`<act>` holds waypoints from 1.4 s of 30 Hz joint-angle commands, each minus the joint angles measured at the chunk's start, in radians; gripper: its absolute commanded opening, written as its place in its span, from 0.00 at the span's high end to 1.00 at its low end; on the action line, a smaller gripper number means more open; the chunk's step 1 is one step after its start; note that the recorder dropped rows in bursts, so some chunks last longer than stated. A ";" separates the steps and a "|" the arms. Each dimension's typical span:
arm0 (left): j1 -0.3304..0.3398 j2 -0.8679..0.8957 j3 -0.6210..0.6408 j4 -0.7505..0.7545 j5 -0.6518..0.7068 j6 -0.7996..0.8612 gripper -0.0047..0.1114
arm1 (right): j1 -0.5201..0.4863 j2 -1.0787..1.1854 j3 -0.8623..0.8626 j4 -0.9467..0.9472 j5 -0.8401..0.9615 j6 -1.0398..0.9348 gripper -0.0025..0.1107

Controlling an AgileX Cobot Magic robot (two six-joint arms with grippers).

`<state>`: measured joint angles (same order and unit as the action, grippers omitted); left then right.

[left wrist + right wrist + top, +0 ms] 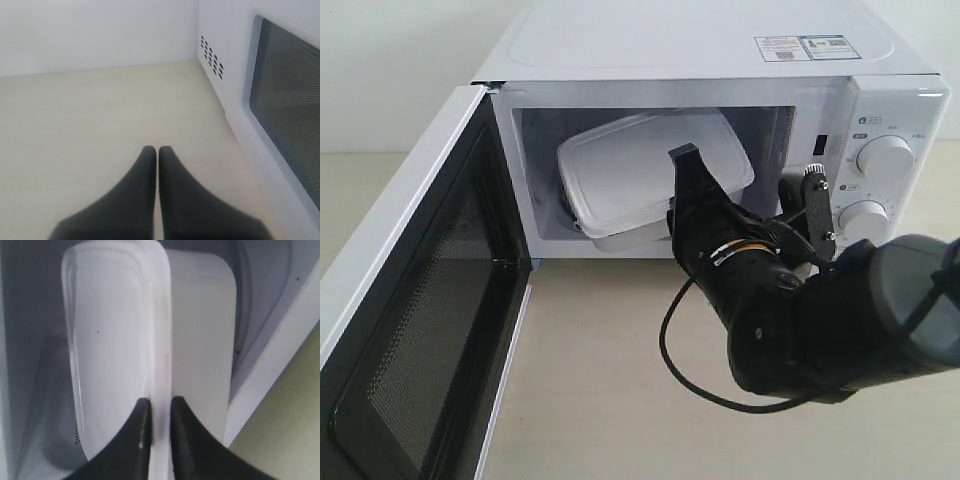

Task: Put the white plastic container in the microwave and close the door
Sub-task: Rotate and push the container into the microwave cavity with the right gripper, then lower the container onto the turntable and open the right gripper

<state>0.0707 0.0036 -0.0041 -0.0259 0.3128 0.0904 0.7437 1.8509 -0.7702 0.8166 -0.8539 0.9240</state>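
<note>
The right gripper (156, 407) is clenched on the rim of the translucent white rectangular plastic container (117, 340). One black finger lies on the lid face and the other against the side wall just under the flange.

The box lies straight ahead of the jaws, reaching away from them into the cavity of the white boxy countertop microwave (720, 40). In the exterior view the container (650, 165) is most of the way through the opening. It is tilted, its lid leaning up toward the front, and its long axis runs roughly across the cavity's width. Its near edge sits close to the sill. The arm blocks the underside, so I cannot tell whether the base rests on the floor of the cavity or hangs in the grip.

By my judgement, the coming move calls for a short push inward and a levelling before the jaws let go.

The white door with its dark mesh-screened inner face (420, 300) stands swung wide at the left. The left gripper (157, 150) is clamped tight on nothing, low over the pale tabletop (100, 110). It is on the door's outer side (285, 100), near the vented side wall. That makes the left arm the nearer one for swinging the door closed.
</note>
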 commanded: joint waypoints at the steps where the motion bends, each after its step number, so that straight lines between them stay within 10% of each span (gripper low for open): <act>1: 0.005 -0.004 0.004 -0.012 -0.003 -0.008 0.93 | -0.017 0.038 -0.061 -0.029 0.005 0.008 0.98; 21: 0.005 -0.004 0.004 -0.012 -0.005 -0.008 0.93 | -0.067 0.136 -0.201 -0.025 0.014 0.016 0.98; 31: 0.005 -0.004 0.004 -0.012 -0.005 -0.008 0.93 | -0.067 0.136 -0.201 -0.019 0.007 0.010 0.60; 42: 0.005 -0.004 0.004 -0.012 -0.005 -0.008 0.93 | -0.067 0.124 -0.098 -0.116 -0.002 0.040 0.58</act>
<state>0.0707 0.0036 -0.0041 -0.0259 0.3133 0.0904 0.6798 1.9930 -0.9230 0.7478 -0.8364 0.9524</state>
